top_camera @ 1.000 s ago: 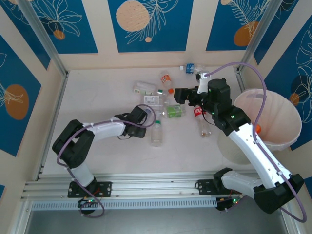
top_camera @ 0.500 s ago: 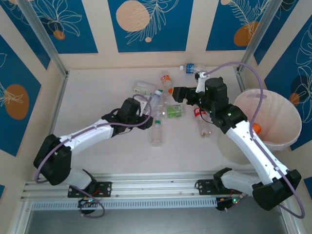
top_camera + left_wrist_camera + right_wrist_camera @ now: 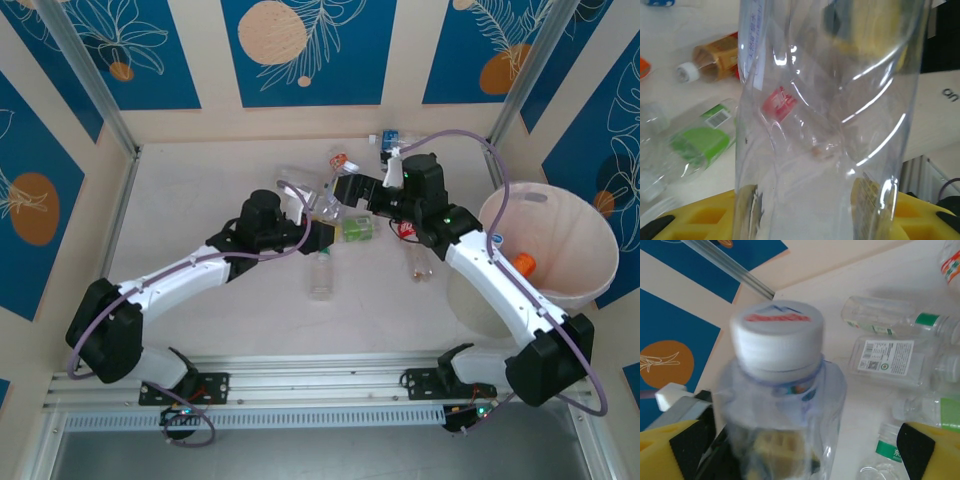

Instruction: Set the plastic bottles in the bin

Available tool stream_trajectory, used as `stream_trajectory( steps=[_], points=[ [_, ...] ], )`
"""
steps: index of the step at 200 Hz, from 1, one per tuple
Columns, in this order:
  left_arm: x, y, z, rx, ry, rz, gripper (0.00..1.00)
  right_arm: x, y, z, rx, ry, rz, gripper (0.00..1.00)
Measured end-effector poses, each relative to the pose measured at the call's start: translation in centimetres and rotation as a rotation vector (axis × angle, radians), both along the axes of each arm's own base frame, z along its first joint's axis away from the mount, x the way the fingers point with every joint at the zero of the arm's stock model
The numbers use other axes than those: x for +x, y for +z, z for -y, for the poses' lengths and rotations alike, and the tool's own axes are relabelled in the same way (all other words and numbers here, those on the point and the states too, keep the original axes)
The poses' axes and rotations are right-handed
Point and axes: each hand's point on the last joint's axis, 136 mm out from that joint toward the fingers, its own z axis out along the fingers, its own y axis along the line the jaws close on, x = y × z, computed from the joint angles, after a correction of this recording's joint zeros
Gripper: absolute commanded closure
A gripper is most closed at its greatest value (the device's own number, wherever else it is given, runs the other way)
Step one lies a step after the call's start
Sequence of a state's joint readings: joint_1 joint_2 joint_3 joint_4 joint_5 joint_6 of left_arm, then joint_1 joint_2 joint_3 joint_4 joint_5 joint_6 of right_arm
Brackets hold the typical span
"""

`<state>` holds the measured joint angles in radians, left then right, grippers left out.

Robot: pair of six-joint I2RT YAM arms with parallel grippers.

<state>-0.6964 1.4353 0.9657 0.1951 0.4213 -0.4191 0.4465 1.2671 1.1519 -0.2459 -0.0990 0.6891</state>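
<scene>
My left gripper (image 3: 320,235) is shut on a clear plastic bottle (image 3: 830,125), whose body stands between its yellow jaws (image 3: 810,215). The same bottle's white-capped end (image 3: 777,332) lies between the fingers of my right gripper (image 3: 346,190), which stands open with a gap on each side (image 3: 795,450). Several more bottles lie on the table: a green-labelled one (image 3: 357,228), a red-labelled one (image 3: 408,229), and a clear green-capped one (image 3: 321,272). The bin (image 3: 575,225) stands at the right with a blue-capped bottle (image 3: 497,240) and an orange cap (image 3: 525,263) inside.
An orange-labelled bottle (image 3: 340,160) and a blue-labelled one (image 3: 390,138) lie near the back wall. Flat clear bottles (image 3: 890,357) lie just beyond the right gripper. The walls close the table at the left and back, and the near edge carries a metal rail (image 3: 320,385).
The left arm has stretched out and carried its bottle right, toward the right gripper. The right gripper has moved left and now straddles the bottle's cap end.
</scene>
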Motion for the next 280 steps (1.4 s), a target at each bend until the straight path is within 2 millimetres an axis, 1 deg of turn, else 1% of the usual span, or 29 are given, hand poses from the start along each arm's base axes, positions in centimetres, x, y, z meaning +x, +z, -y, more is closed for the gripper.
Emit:
stream_trajectory(
  steps=[13,39,49,61,79,109,124,142,148,168,182,192,201,240,266,280],
  points=[
    [-0.2,0.3,0.2,-0.017,-0.016,-0.003,0.64,0.2,-0.8,-0.4,0.004,0.011,-0.031,0.01],
    [-0.5,0.1,0.5,-0.032,-0.034,-0.014,0.64,0.4,-1.4,-0.8,0.013,0.021,-0.06,0.0],
    [-0.5,0.1,0.6,-0.037,-0.04,-0.015,0.64,0.4,-1.5,-0.9,0.016,0.024,-0.066,0.01],
    [-0.6,0.2,0.8,-0.044,-0.05,-0.015,0.64,0.4,-1.5,-1.0,0.018,0.027,-0.067,0.08],
    [-0.7,0.0,1.0,-0.049,-0.065,-0.02,0.63,0.4,-1.5,-1.2,0.029,0.033,-0.075,0.22],
    [-0.8,-0.6,1.4,-0.054,-0.086,-0.045,0.6,0.4,-1.3,-1.5,0.042,0.045,-0.076,0.41],
    [-0.8,-0.7,1.5,-0.059,-0.094,-0.049,0.57,0.4,-1.3,-1.5,0.039,0.049,-0.07,0.49],
    [-0.7,-0.7,1.8,-0.062,-0.1,-0.05,0.52,0.5,-1.4,-1.4,0.027,0.047,-0.061,0.58],
    [-0.6,-0.7,1.8,-0.063,-0.099,-0.05,0.49,0.6,-1.4,-1.4,0.023,0.047,-0.056,0.61],
    [-0.4,-0.7,2.1,-0.065,-0.103,-0.056,0.37,0.7,-1.3,-1.2,0.016,0.037,-0.047,0.65],
    [-0.5,-0.7,2.2,-0.068,-0.113,-0.056,0.22,0.7,-1.2,-1.1,0.012,0.035,-0.039,0.66],
    [-0.5,-0.8,2.2,-0.066,-0.113,-0.06,0.09,0.6,-1.0,-1.1,0.012,0.036,-0.032,0.66],
    [-0.5,-0.8,2.3,-0.063,-0.115,-0.056,0.01,0.5,-0.7,-1.0,0.013,0.038,-0.022,0.67],
    [-0.4,-0.4,2.3,-0.08,-0.11,-0.053,0.0,0.2,0.4,-0.3,-0.011,0.024,0.034,0.72],
    [-0.2,-0.4,1.8,-0.084,-0.079,-0.03,0.0,-0.4,1.3,1.1,-0.06,-0.005,0.084,0.75],
    [-0.3,0.0,1.6,-0.09,-0.055,-0.003,0.0,-0.8,2.2,1.7,-0.084,-0.018,0.123,0.76]
  ],
)
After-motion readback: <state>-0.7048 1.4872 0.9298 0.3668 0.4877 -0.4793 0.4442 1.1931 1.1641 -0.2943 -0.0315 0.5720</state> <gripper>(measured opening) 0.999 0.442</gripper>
